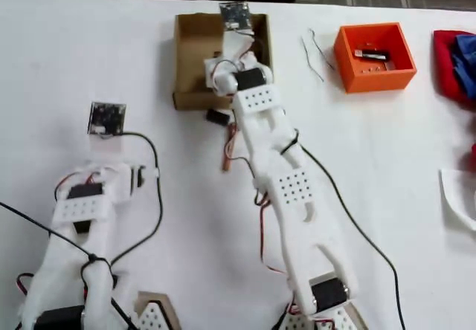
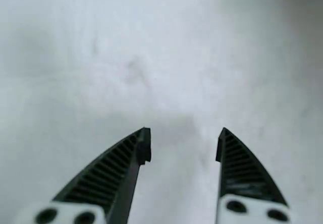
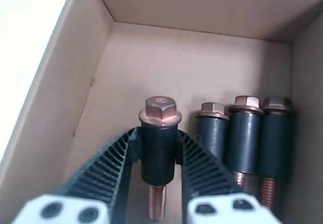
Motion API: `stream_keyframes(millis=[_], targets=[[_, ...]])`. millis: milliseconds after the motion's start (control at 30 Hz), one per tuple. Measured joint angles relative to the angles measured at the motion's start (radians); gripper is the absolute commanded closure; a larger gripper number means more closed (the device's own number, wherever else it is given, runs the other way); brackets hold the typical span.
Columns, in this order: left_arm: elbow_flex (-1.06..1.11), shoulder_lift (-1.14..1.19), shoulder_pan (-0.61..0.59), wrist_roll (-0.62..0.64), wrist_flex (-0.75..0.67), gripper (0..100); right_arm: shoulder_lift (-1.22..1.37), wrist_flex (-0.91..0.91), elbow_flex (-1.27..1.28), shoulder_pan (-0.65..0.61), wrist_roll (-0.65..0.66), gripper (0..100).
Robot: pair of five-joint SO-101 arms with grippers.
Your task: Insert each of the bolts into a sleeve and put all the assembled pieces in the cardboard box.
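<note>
My right gripper is shut on an assembled piece, a copper bolt in a dark sleeve, held inside the cardboard box. Three more assembled pieces lie side by side on the box floor beside it. From above, the right arm stretches over the cardboard box at the back of the table. My left gripper is open above bare white table, nothing between its fingers; its arm sits at the front left.
An orange tray holding a small dark part stands at the back right. Red and blue cloth lies at the right edge. Thin wires lie between box and tray. Cables trail from both arms.
</note>
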Motion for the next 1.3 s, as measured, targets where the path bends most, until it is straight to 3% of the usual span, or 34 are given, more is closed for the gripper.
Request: stream_keyframes(millis=[100,267,633,867,1000,1300], targets=[[0.000,0.000,0.000,0.000,0.000,77,0.000,-0.006,0.000,0.000,0.000,96.6],[0.000,0.000,0.000,0.000,0.000,77,0.000,-0.012,0.000,0.000,0.000,85.0],[0.000,0.000,0.000,0.000,0.000,77,-0.002,-0.018,-0.037,0.000,0.000,87.8],[0.000,0.000,0.000,0.000,0.000,77,-0.046,0.166,-0.218,0.002,0.058,87.8],[0.000,0.000,0.000,0.000,0.000,77,-0.147,0.270,-0.241,0.002,0.126,87.8],[0.000,0.000,0.000,0.000,0.000,77,-0.328,0.512,-0.241,0.002,0.135,87.9]])
